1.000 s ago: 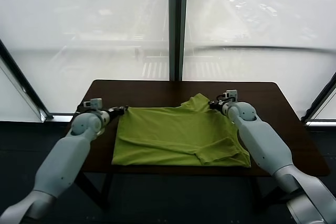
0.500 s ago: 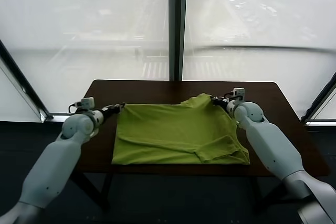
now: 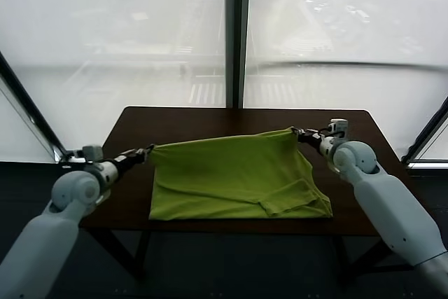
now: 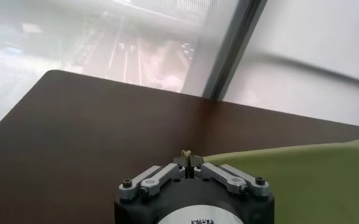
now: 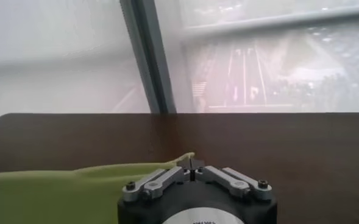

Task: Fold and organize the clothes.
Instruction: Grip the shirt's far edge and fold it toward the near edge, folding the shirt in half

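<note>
A lime-green short-sleeved cotton T-shirt (image 3: 234, 176) is seen stretched across a dark brown rectangular wooden surface (image 3: 175, 120) set before tall frosted windows (image 3: 126, 33). Its far edge is pulled taut between two white robot arms. The left pincer (image 3: 147, 150), at about nine o'clock of the garment, is clamped on the far left corner of the cloth; in the left wrist view its jaws are closed together on a thin tip of green fabric (image 4: 189, 156). The right pincer (image 3: 299, 133), at about two o'clock, is likewise clamped on the far right corner, with a nub of cloth shown nipped between its closed jaws in the right wrist view (image 5: 190, 159).

The far hem appears lifted well off the surface, while the near part of the shirt lies flat toward six o'clock. One sleeve (image 3: 294, 197) is seen turned in over the body at about five o'clock. No printed graphic can be made out.

The work is judged to be at an early stage: the garment has been gripped and spread for smoothing, but no clean body fold is yet shown. The folding proper and the tidy placing of the shirt are still left to be done.
</note>
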{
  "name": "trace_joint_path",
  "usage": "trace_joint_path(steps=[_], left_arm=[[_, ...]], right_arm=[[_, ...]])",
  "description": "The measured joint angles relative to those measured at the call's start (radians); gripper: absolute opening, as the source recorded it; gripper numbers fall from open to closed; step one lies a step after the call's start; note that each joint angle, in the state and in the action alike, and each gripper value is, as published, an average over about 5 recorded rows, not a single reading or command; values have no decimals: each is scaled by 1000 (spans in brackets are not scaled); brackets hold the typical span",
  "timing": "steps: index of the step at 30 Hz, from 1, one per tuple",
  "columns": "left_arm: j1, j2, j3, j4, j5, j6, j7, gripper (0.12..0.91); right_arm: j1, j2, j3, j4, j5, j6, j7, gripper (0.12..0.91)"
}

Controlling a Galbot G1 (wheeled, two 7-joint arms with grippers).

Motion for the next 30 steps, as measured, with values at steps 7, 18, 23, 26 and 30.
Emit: trace_joint_path(steps=[7,18,23,26,30], left_arm=[[111,15,-51,-110,5,2,-1,189],[255,-14,-95,-211,65,6,-2,189],[306,-34,-98,-226,95,5,-2,189],[324,-44,-98,-226,106,4,-1,189],[332,-53,-94,-220,113,4,-1,189]], right_arm=[[-136,-93,45,137,11,-24,32,139],[-233,-160,48,228,23,-74,57,139],[-239,-169,45,226,24,-78,57,139],[-240,-168,39,216,23,-80,54,139],[-246,-171,37,208,24,-96,41,139]])
